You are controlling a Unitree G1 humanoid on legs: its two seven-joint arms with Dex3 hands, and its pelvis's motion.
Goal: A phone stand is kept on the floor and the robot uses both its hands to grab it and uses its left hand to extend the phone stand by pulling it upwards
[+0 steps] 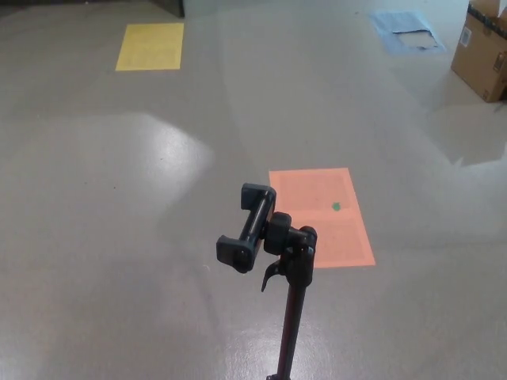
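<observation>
Standing upright on the grey floor (119, 198), one phone stand (291, 309) rises toward the camera, its clamp (248, 227) tilted, likely placed centrally for a two-handed grab; neither robot hand shows, so their state cannot be told. Around lie one orange sheet (333, 229), one yellow sheet (150, 46), one blue sheet (404, 32) and one cardboard box (482, 51)

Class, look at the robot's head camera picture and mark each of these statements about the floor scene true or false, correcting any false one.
1. The phone stand holds a phone. False: its clamp is empty.
2. An orange sheet lies on the floor behind the stand. True.
3. A robot hand grips the stand's pole. False: no robot hand is in view.
4. A cardboard box sits at the upper right. True.
5. The yellow sheet lies at the upper right. False: it lies at the upper left.
</observation>
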